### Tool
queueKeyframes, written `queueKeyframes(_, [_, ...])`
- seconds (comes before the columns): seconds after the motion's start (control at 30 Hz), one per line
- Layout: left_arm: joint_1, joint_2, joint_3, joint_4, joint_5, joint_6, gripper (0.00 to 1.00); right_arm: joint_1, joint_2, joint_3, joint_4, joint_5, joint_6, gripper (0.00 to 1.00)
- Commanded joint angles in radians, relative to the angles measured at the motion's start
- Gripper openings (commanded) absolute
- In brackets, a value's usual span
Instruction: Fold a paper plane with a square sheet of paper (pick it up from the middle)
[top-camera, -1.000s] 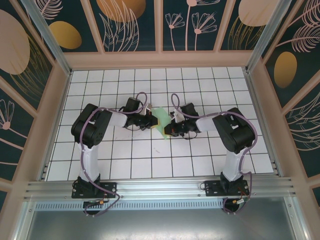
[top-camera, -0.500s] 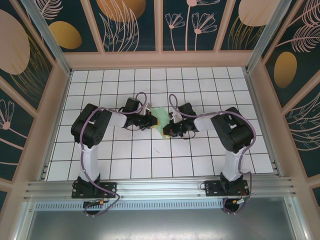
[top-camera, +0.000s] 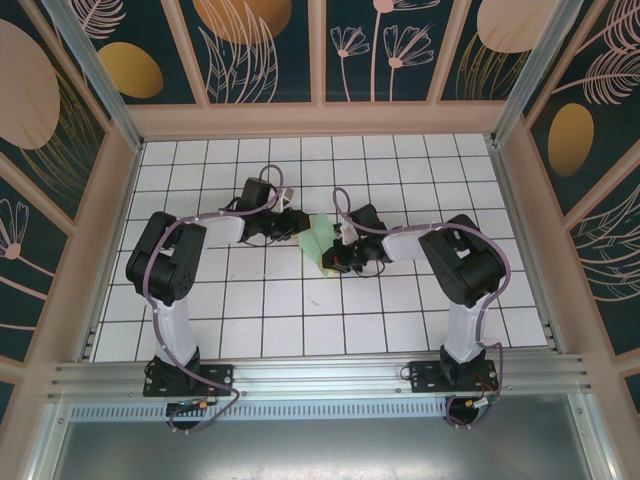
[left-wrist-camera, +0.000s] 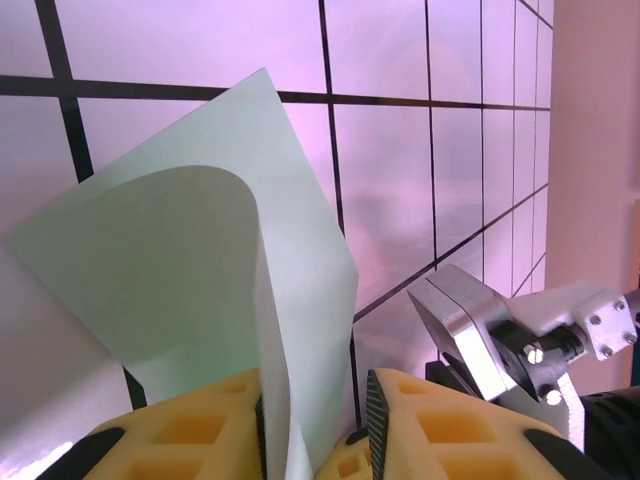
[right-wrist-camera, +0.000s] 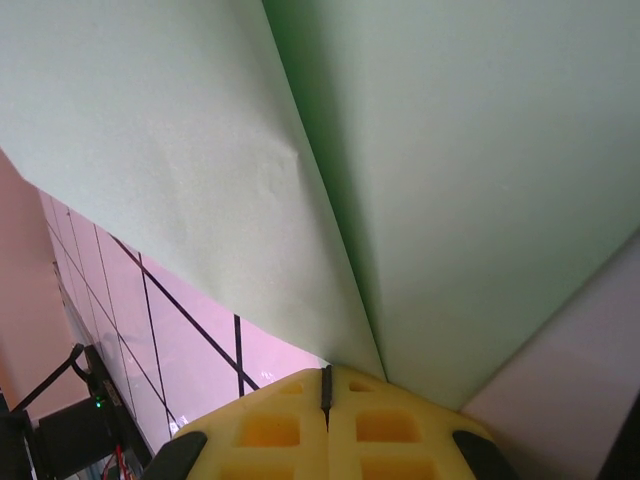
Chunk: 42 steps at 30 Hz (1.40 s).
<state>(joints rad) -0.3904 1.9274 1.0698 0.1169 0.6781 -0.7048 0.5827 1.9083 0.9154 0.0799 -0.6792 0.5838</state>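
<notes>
The square sheet of paper (top-camera: 322, 238) is pale green, folded along a crease and standing off the tiles between my two grippers. My left gripper (top-camera: 298, 222) is at its left edge. In the left wrist view the curled sheet (left-wrist-camera: 200, 250) runs down between the yellow fingers of my left gripper (left-wrist-camera: 317, 400); it leans on the left pad, the right pad stands apart, so the jaws are open. My right gripper (top-camera: 332, 256) is at the sheet's near edge. In the right wrist view my right gripper (right-wrist-camera: 326, 372) is shut, with the creased sheet (right-wrist-camera: 450, 180) meeting its tips.
The white grid-tiled table (top-camera: 250, 320) is walled by a wooden frame (top-camera: 320, 120) at the back and sides. A metal part of the right arm (left-wrist-camera: 480, 335) shows close beside my left fingers. Both arm bases stand on the near rail (top-camera: 320, 375).
My left gripper has opened its jaws and the left arm has swung back and left. The right gripper stays shut on the sheet, which has hardly moved.
</notes>
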Motion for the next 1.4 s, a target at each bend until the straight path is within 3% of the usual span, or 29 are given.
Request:
queueKeyframes(0.0, [0.004, -0.040, -0.008, -0.064, -0.034, 0.047, 0.33, 0.013, 0.060, -0.026, -0.038, 0.138, 0.029, 0.01])
queueKeyframes(0.1, [0.004, -0.045, -0.040, -0.007, 0.037, 0.007, 0.31, 0.014, 0.063, -0.021, -0.039, 0.138, 0.030, 0.01])
queueKeyframes(0.3, [0.004, -0.045, -0.071, 0.088, 0.082, -0.028, 0.12, 0.013, 0.048, -0.013, -0.042, 0.142, 0.024, 0.04])
queueKeyframes(0.5, [0.004, 0.030, -0.001, 0.076, 0.107, 0.014, 0.01, 0.012, 0.017, 0.009, -0.050, 0.130, -0.008, 0.05])
queueKeyframes(0.73, [0.005, 0.098, 0.069, 0.037, 0.103, 0.074, 0.01, 0.006, 0.035, 0.010, -0.061, 0.128, -0.018, 0.05])
queueKeyframes(1.37, [0.018, 0.199, 0.160, -0.009, 0.146, 0.206, 0.04, -0.022, -0.106, -0.018, -0.007, 0.047, -0.004, 0.10])
